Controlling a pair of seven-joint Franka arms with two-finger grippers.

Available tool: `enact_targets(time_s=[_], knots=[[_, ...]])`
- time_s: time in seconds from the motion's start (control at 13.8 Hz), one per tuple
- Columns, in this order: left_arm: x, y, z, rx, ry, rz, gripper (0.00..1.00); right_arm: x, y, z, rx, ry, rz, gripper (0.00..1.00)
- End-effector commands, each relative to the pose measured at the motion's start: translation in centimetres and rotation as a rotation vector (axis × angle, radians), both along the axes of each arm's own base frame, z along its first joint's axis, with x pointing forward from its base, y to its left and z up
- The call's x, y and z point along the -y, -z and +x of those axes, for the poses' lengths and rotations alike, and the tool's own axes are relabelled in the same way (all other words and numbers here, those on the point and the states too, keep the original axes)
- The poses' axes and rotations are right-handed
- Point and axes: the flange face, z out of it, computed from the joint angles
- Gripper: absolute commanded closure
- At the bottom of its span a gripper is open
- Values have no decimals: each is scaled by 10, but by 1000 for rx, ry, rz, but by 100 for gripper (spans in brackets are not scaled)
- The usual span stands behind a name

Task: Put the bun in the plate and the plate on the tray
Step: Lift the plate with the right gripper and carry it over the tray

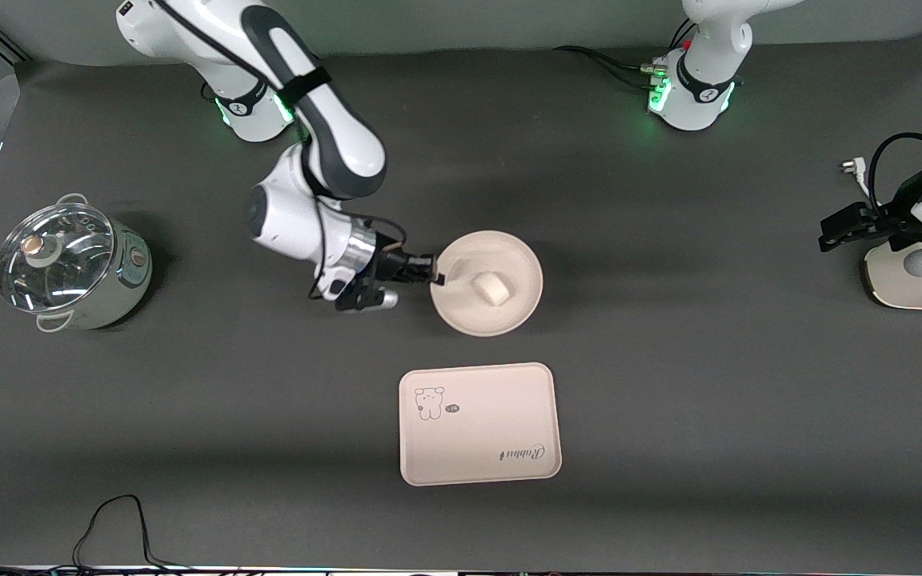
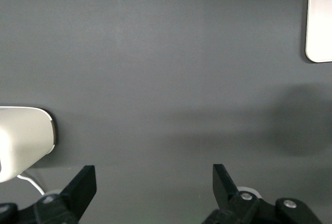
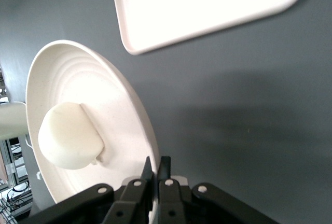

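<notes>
Tray (image 1: 480, 424) — biggest item, lower centre of front frame, flat on the mat, long axis across the frame, nothing on it yet.

Plate (image 1: 487, 282) — mid-frame, directly above tray in the front view, i.e. farther from the camera; a strip of bare mat between the two, not touching. In my right wrist view the plate looks tilted, rim lifted on my side — judgement only.

My right gripper (image 1: 434, 277) — at plate rim on the edge toward the right arm's end of the table. Right wrist view: fingers (image 3: 165, 169) pinched nearly together on the rim, so holding plate.

Bun (image 1: 491, 288) — inside plate, near centre, sitting in the well; first half of task looks done.

Key relation for next move: tray lies from plate straight toward the front camera, short hop. Right arm nearer & already has the grip. Risk: w/ an edge-only grip plate may tip and bun could roll off.

Left gripper (image 1: 837, 230) — far right of front frame, waiting over the mat's edge beside a white appliance (image 1: 921, 276); fingers (image 2: 83, 185) spread wide, holding nothing.

Others: glass-lidded pot (image 1: 69, 268) at frame left, well apart. Nothing in the path.
</notes>
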Motion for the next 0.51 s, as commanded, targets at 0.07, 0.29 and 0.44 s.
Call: enact_targets(time_s=[0.07,0.29,0.44], knots=[[0,-3,0,-10,2,-13,0,7,-35,83,15,18,5,100],[-1,-2,0,-14,0,-14,0,8,-15,143,36,45,19,100],[-1,-2,-1,-19,0,-14,0,18,18,171,39,60,13,100]])
